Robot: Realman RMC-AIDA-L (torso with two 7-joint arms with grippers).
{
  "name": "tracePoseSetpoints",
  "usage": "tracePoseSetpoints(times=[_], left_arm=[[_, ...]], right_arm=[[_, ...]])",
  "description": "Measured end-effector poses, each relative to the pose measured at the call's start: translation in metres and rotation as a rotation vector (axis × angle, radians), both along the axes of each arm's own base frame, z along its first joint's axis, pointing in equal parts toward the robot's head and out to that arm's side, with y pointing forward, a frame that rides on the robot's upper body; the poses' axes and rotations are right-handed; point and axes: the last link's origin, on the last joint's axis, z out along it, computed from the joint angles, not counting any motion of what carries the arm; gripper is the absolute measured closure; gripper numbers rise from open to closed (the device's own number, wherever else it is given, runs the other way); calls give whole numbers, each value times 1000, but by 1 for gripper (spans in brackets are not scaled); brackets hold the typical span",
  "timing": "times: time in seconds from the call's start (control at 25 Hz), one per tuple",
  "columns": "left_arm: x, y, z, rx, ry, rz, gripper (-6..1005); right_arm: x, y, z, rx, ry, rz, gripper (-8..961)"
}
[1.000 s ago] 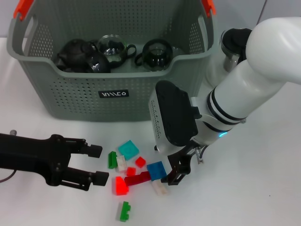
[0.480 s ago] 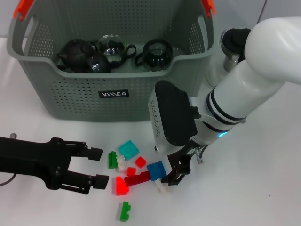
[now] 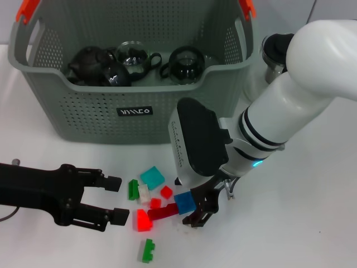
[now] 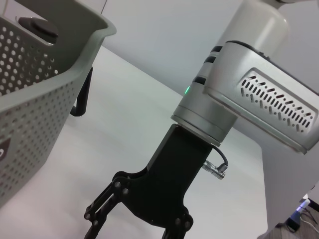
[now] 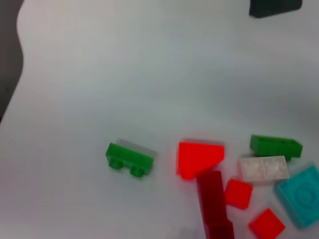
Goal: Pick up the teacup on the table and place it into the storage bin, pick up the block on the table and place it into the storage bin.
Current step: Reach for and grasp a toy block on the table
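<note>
Fingers of my right gripper (image 3: 196,211) sit down at the blue block (image 3: 185,202) on the table (image 3: 312,212), can't tell if clamped. Left gripper (image 3: 114,199) fingers apart, near the red block (image 3: 142,221) w/o touching. Bin (image 3: 134,114) behind, dark teacups (image 3: 186,63) inside.

I see the storage bin (image 3: 134,106) in matt perforated plastic, glossy dark teapots (image 3: 97,67) inside, shiny plastic blocks (image 3: 152,198), smooth white table (image 3: 312,212), matt black left gripper (image 3: 114,198).
</note>
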Motion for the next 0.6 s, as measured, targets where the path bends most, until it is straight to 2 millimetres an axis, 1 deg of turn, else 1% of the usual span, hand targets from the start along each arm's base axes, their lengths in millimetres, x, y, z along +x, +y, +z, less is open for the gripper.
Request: tracePoseSetpoints(times=[0.36, 0.6], left_arm=[[0, 0, -1, -5, 4, -1, 139], [1, 0, -1, -4, 0, -4, 140]], right_arm=[[2, 6, 5, 23, -11, -11, 69], [4, 6, 3, 31, -22, 3, 68]])
